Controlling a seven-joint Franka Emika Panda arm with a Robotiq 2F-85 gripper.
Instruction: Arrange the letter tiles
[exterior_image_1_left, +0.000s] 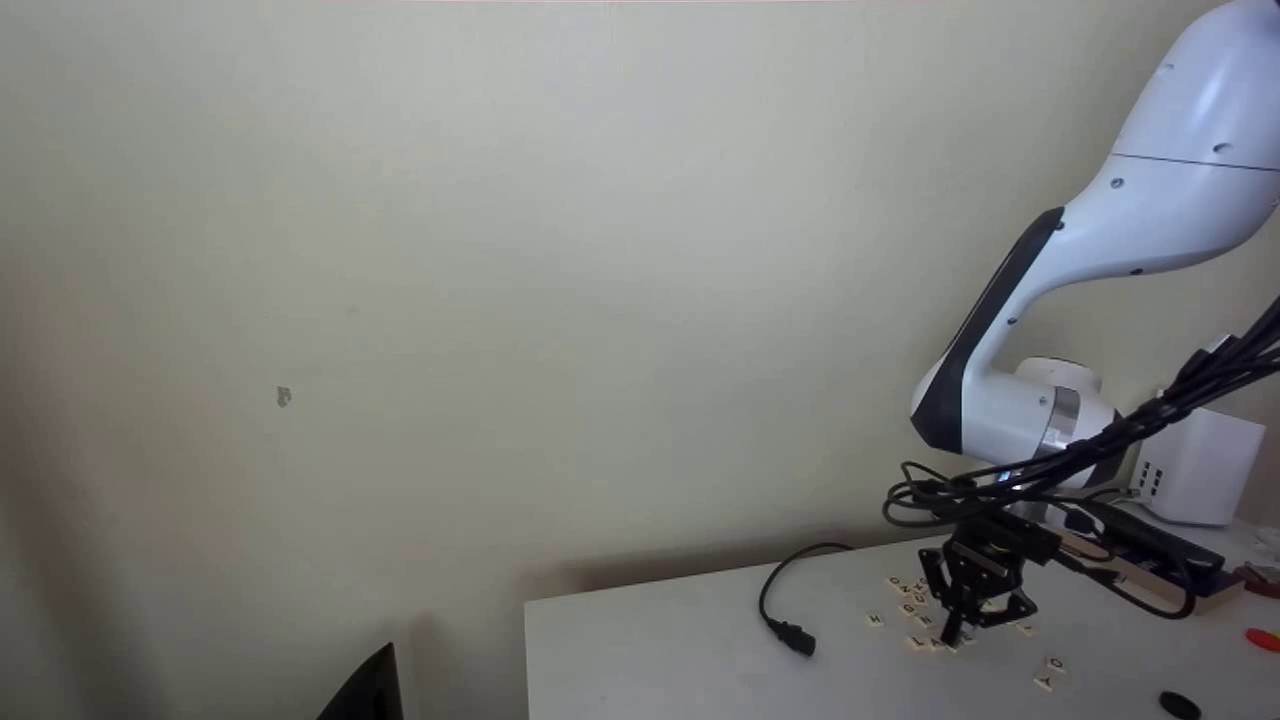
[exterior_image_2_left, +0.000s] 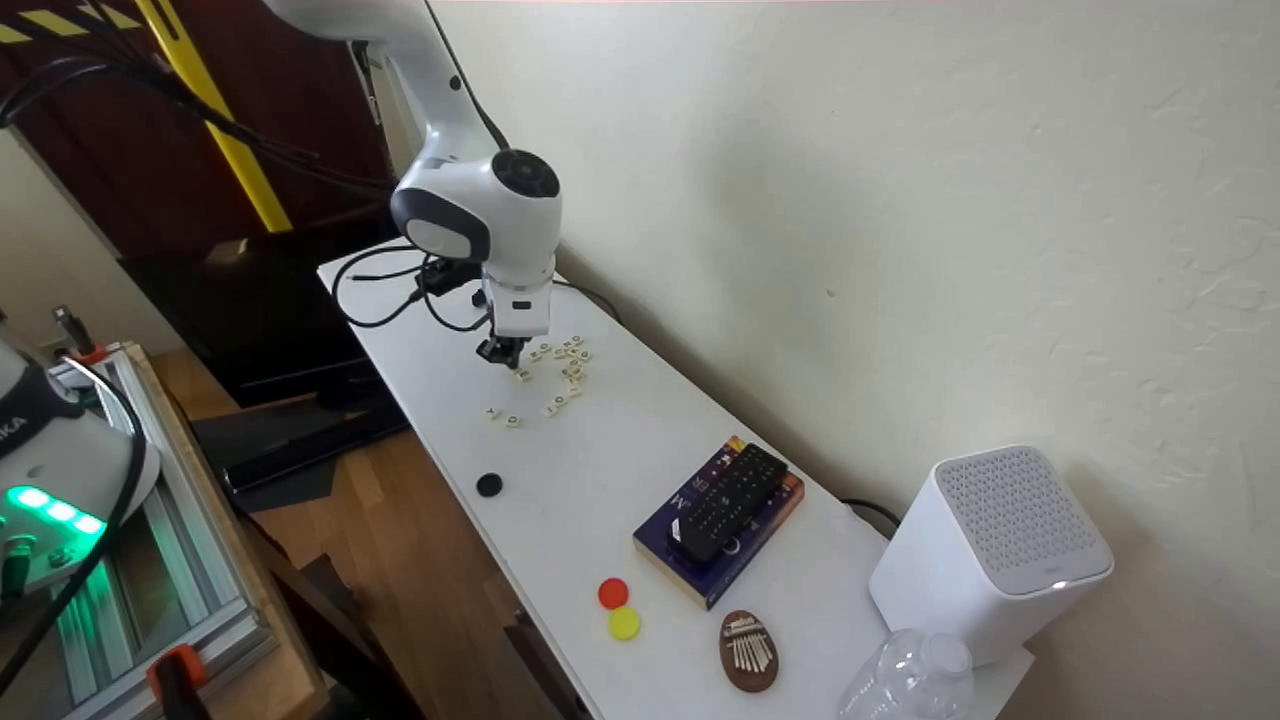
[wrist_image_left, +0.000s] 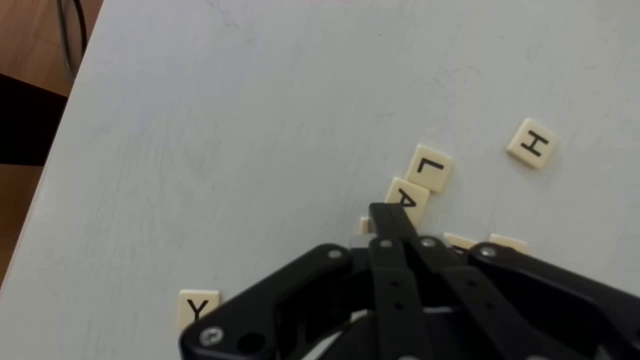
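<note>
Letter tiles (wrist_image_left: 430, 170) lie beside the hand (wrist_image_left: 395, 220) on the table (wrist_image_left: 210, 150).

black remote (exterior_image_2_left: 728, 502) on book (exterior_image_2_left: 755, 525) | red disc (exterior_image_2_left: 613, 593), seemingly touching yellow disc (exterior_image_2_left: 624, 624)

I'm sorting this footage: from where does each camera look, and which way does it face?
In an exterior view, the camera apparently stands off the table, facing the wall; arm and gripper at right.
In an exterior view, it looks down along the table from above the end with the white box; arm, gripper, apparently the base.
Wrist view: carried on the arm, facing down at letter tiles; gripper at bottom.
Both exterior views share arm, gripper, table, letter tiles and white box.
</note>
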